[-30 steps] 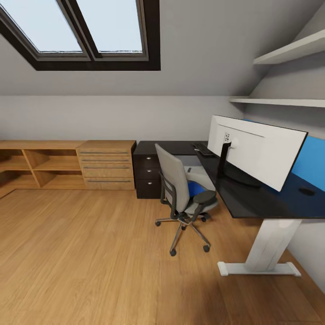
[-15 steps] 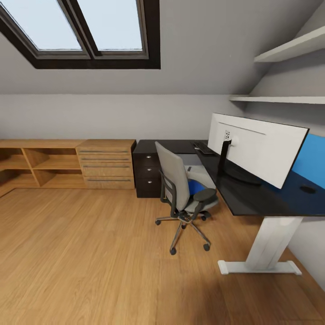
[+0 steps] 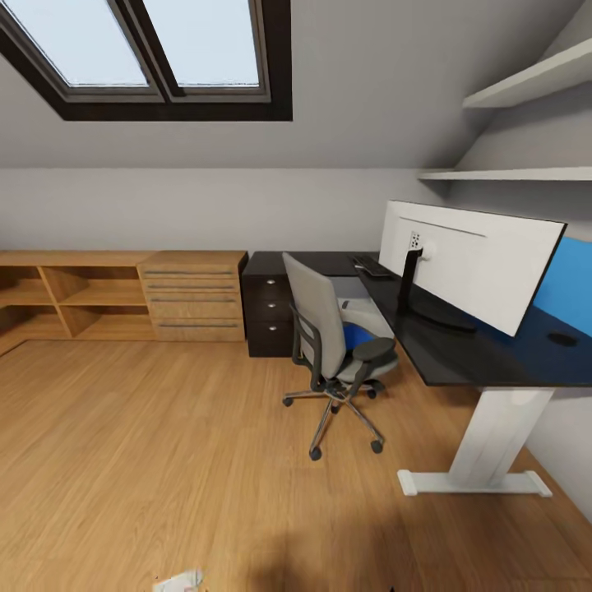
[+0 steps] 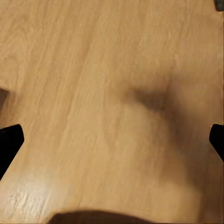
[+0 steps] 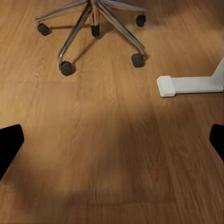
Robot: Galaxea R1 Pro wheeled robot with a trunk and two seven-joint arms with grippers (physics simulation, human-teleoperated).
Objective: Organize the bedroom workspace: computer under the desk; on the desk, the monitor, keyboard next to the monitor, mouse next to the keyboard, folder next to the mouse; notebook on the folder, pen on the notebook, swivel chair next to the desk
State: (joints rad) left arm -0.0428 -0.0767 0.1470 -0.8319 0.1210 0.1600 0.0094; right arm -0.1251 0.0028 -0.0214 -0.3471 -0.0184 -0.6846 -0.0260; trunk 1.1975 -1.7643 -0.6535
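- Since a second ago your head camera has crept forward and dipped a little: the whole room sits slightly higher in the picture, and a small pale part of your left pincer has come into view at the bottom edge. None of the furniture itself has moved.
- You face the matte black L-shaped counter [image 3: 460, 353] on its white leg and foot [image 3: 485, 460], which fills the right side of the bedroom; its black drawer unit with three round knobs [image 3: 267, 312] stands in the corner, touching one light wood chest of drawers [image 3: 194, 298].
- One wide flat monitor with a white back [image 3: 473, 267] stands on the counter, with one slim black keyboard [image 3: 370, 266] beyond it and one small black oval mouse [image 3: 562, 338] near the blue wall panel [image 3: 567, 288].
- One grey swivel chair with black armrests [image 3: 329, 337] stands just beside the counter's inner edge, its back turned to you; one bright blue folder [image 3: 355, 335] lies on its seat.
- Light wood plank floor [image 3: 148, 444] lies open to the left and in front of the chair; the white foot marks the near right limit.
- Your left pincer [image 4: 112, 144] and your right pincer [image 5: 112, 144] each show dark fingertips at opposite edges of their wrist views, spread wide apart, holding nothing.
- From the right wrist you see the chair's star base and four castors.
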